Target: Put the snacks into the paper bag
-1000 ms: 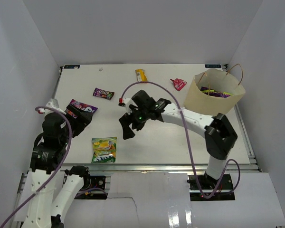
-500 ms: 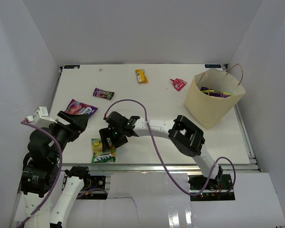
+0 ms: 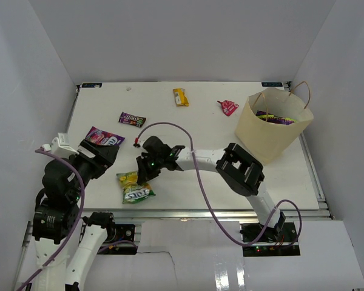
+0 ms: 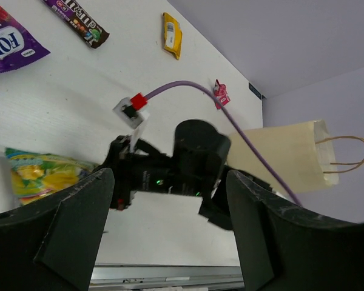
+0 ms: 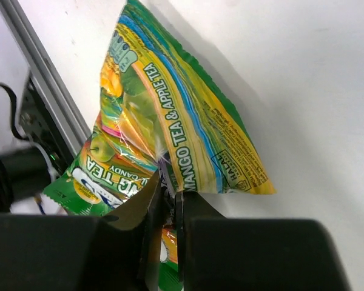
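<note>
Green-yellow shiny candy bag (image 3: 135, 188) sits near the front-left edge of the white table (image 3: 200, 124), one edge pinched in the clenched right gripper (image 3: 142, 175). Left gripper (image 3: 102, 154) hovers near the table's left side, jaws spread wide, holding nothing. Tan kraft paper bag (image 3: 266, 138) stands upright at the far right, well apart from the candy bag, with a purple packet (image 3: 273, 118) visible inside.

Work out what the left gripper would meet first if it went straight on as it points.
Most likely the right arm's wrist, centred between the left gripper's open jaws in the left wrist view; the green-yellow bag lies off to one side. Depth is unclear.
</note>
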{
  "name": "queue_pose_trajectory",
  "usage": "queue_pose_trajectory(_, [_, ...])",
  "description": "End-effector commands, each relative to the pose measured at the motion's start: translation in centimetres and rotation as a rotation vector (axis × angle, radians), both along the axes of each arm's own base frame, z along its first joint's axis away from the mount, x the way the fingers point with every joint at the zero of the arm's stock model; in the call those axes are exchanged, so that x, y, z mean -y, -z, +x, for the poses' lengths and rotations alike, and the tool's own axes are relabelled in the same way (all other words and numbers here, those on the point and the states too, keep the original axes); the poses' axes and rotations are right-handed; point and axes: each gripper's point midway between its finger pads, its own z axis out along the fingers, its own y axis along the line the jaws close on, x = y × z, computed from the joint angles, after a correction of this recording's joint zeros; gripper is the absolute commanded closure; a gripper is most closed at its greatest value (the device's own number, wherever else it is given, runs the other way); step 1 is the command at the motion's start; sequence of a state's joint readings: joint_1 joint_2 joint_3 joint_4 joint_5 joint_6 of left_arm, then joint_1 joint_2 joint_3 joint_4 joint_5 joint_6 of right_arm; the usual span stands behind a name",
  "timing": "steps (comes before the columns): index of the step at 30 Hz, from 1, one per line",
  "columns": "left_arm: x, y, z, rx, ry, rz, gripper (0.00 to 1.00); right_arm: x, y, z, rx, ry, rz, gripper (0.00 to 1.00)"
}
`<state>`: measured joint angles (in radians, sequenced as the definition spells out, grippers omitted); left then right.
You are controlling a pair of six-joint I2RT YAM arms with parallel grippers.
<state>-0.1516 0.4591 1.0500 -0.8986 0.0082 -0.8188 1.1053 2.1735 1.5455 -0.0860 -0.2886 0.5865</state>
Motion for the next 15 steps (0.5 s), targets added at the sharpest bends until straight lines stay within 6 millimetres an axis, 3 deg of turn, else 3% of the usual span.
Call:
queue_pose_trajectory(1, [0.9,0.6,0.9,0.021,0.052,0.003,0.15,4.1,-4.6,7.5,0.214,-0.109,0.154,0.92])
queue_pose_trajectory(2, [1.1,0.9,1.0,0.024,0.062,0.003,0.15,4.9,-7.5,8.3,0.221,-0.225,0.281,0.92])
queue_pose_trajectory(4, [1.6,0.8,1.7,0.054,0.084,0.002,0.14,6.6,-10.4,9.1,0.286,-0.327,0.356,0.92])
queue_pose_trajectory(5, [1.7,1.8,2.2,0.042,0.093,0.012,0.14,7.7,-14.2,10.4,0.43,-0.411,0.426,0.92])
queue_pose_trajectory(7, [2.1,1.9,3.3,0.065,0.111,0.016,0.13,9.9,-16.2,10.6,0.489,-0.464,0.391,0.92])
queue_pose_trajectory(8, [2.4,2.8,3.7,0.051,0.129,0.024,0.13,11.3,-19.9,12.0,0.632,-0.475,0.406,0.92])
queue_pose_trajectory(9, [2.6,3.0,4.1,0.052,0.139,0.028,0.13,12.6,-21.3,12.1,0.651,-0.474,0.389,0.92])
queue_pose_trajectory(10, [2.9,3.1,5.0,0.059,0.149,0.029,0.13,13.9,-24.4,12.2,0.738,-0.461,0.393,0.92])
queue_pose_trajectory(13, [3.7,3.7,6.4,0.074,0.194,0.043,0.13,17.9,-30.3,14.4,0.916,-0.373,0.361,0.92])
queue_pose_trajectory(14, [4.0,4.4,7.0,0.058,0.206,0.048,0.13,20.5,-32.9,15.6,0.997,-0.3,0.328,0.92])
queue_pose_trajectory(15, [4.3,5.0,7.3,0.052,0.229,0.055,0.13,21.8,-34.6,16.0,1.044,-0.264,0.315,0.92])
